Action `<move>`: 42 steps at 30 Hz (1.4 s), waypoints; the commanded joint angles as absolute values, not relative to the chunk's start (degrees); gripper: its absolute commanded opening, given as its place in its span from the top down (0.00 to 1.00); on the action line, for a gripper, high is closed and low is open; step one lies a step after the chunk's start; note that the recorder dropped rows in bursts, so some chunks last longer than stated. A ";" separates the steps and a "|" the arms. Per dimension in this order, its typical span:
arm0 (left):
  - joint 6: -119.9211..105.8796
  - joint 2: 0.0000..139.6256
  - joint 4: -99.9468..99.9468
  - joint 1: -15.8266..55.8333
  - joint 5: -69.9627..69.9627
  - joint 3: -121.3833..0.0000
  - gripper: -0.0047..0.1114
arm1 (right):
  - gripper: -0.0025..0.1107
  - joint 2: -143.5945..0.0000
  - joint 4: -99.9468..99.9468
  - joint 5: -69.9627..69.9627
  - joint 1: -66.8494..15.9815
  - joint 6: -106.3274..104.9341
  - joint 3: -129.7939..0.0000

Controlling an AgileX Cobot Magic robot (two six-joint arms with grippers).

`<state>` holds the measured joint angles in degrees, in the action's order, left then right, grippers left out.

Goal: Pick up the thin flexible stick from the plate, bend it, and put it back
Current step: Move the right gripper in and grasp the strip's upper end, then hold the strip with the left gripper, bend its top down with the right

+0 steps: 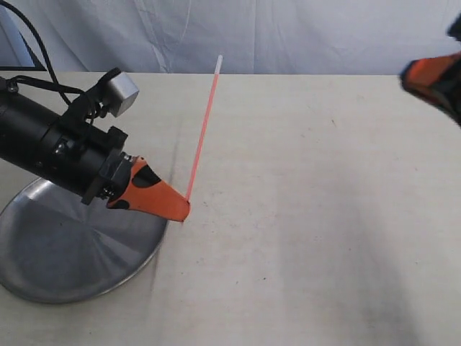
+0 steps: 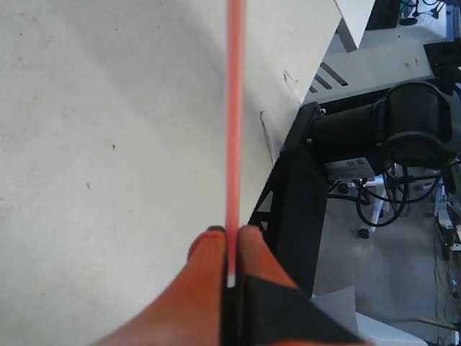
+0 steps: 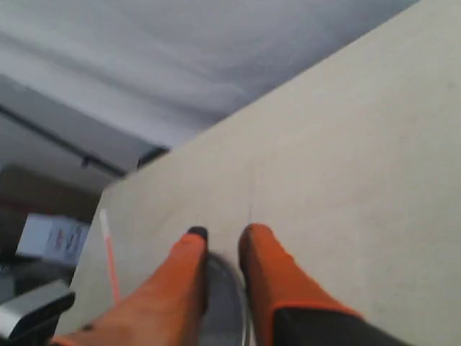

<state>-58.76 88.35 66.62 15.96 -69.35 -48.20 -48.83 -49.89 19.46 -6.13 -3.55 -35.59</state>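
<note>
My left gripper is shut on one end of the thin flexible stick, a straight red-orange strand that rises up and away, its whitish tip high over the table. In the left wrist view the stick runs straight out from between the closed orange fingertips of the left gripper. The silver plate lies at the table's front left, partly under the left arm. My right gripper hangs at the upper right edge, far from the stick. Its jaws stand open with nothing between them in the right wrist view, where the stick and the plate show far off.
A pale table spreads to the right of the plate. White fabric hangs behind the table's far edge. Beyond another table edge the left wrist view shows a black stand and cables.
</note>
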 commanded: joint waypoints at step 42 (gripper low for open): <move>-59.97 87.73 71.04 16.24 -69.96 -48.16 0.55 | 0.98 -90.27 -92.44 30.38 -22.97 -48.19 -58.55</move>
<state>-60.20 88.35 69.94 15.96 -69.35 -48.20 -90.35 -91.85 29.92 -22.94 -47.62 -58.20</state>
